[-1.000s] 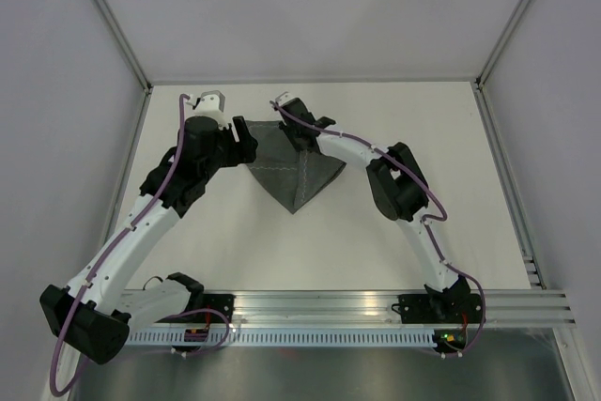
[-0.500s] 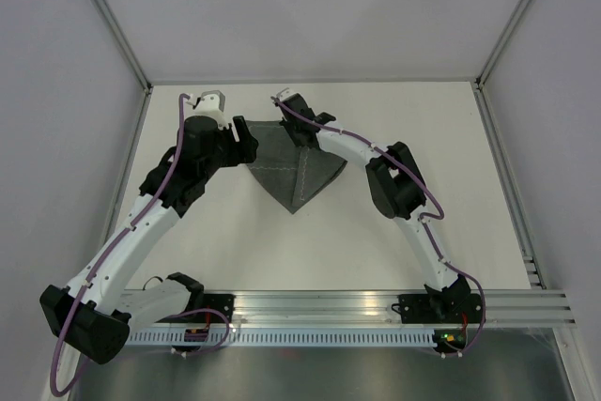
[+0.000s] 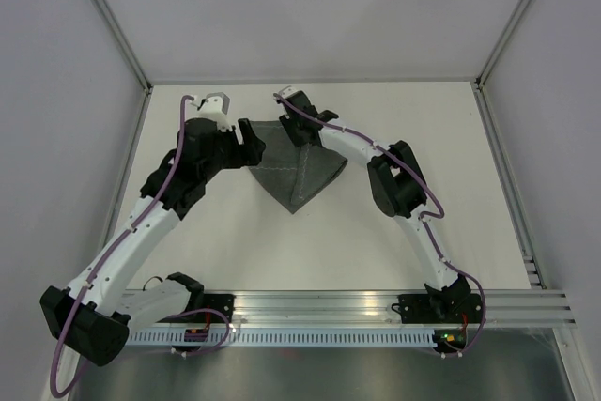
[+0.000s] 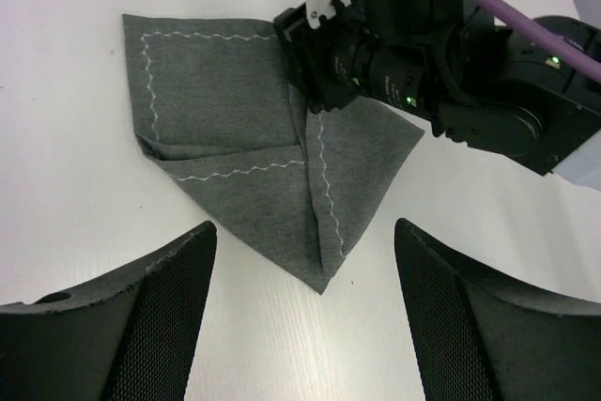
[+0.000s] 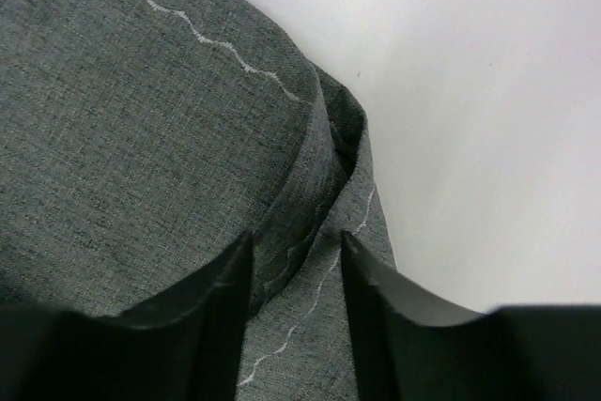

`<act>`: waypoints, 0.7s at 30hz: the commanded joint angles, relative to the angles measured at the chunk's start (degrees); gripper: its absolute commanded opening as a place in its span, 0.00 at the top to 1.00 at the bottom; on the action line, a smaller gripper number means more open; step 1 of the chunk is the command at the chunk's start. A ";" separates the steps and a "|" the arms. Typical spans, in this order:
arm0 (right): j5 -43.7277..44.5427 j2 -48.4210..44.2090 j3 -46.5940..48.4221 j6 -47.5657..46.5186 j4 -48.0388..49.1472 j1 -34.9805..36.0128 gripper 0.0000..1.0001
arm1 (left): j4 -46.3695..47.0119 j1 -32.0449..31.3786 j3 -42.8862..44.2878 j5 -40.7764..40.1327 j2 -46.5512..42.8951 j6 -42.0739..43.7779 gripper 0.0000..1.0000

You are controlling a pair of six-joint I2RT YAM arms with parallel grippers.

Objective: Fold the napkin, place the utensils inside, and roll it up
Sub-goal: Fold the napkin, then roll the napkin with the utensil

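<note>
The dark grey napkin [image 3: 300,176] lies folded into a rough triangle at the back middle of the table, its tip pointing toward the arm bases. A light stitched line [image 4: 230,174] runs along its hems. My right gripper [image 3: 297,133] rests on the napkin's far edge. In the right wrist view its fingers [image 5: 296,241] stand a little apart, open, astride a raised fold of the napkin [image 5: 141,138]. My left gripper [image 3: 246,143] hangs wide open above the napkin's left side; its fingers [image 4: 305,232] frame the napkin's [image 4: 235,119] near tip with nothing between them. The utensils are out of view.
The white table [image 3: 235,251] is bounded by grey walls at the left, right and back. A metal rail [image 3: 376,307] with the arm bases runs along the near edge. The right arm's wrist [image 4: 470,72] fills the top right of the left wrist view.
My left gripper has shifted slightly to the right, nearer the napkin's left edge. The right arm has barely moved and the napkin lies as before.
</note>
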 commanded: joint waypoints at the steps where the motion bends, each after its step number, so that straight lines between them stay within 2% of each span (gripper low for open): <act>1: -2.46 -3.09 0.64 0.51 -1.02 -0.12 0.49 | 5.33 0.03 -1.93 5.23 -2.12 2.94 0.19; 3: -3.16 -4.32 0.99 0.77 -1.29 -0.29 0.46 | 8.14 -0.32 -3.33 9.08 -2.39 4.69 0.19; 5: -4.04 -5.29 1.69 0.86 -2.42 -0.47 0.45 | 10.59 -1.81 -4.65 9.36 -2.39 6.10 0.19; 10: -6.94 -10.29 2.40 4.02 -4.80 -4.77 0.44 | 15.96 -7.86 -7.90 5.85 -1.95 11.11 0.21; 13: -10.71 -13.54 1.26 5.87 -6.38 -9.86 0.44 | 18.25 -12.25 -8.53 0.32 0.94 13.84 0.21; 14: -11.94 -15.29 0.56 6.57 -6.91 -11.44 0.44 | 19.13 -13.84 -8.44 -1.17 1.90 14.98 0.20; 15: -13.09 -16.27 -0.41 6.75 -6.83 -14.33 0.44 | 19.92 -15.60 -8.18 -5.88 4.35 16.99 0.14; 17: -16.43 -19.16 -4.09 7.10 -6.56 -18.29 0.44 | 21.42 -19.74 -6.77 -9.86 7.17 19.80 0.01; 21: -19.07 -24.09 -14.53 4.21 -5.07 -22.26 0.45 | 21.68 -26.23 -1.34 -16.72 19.30 22.89 0.01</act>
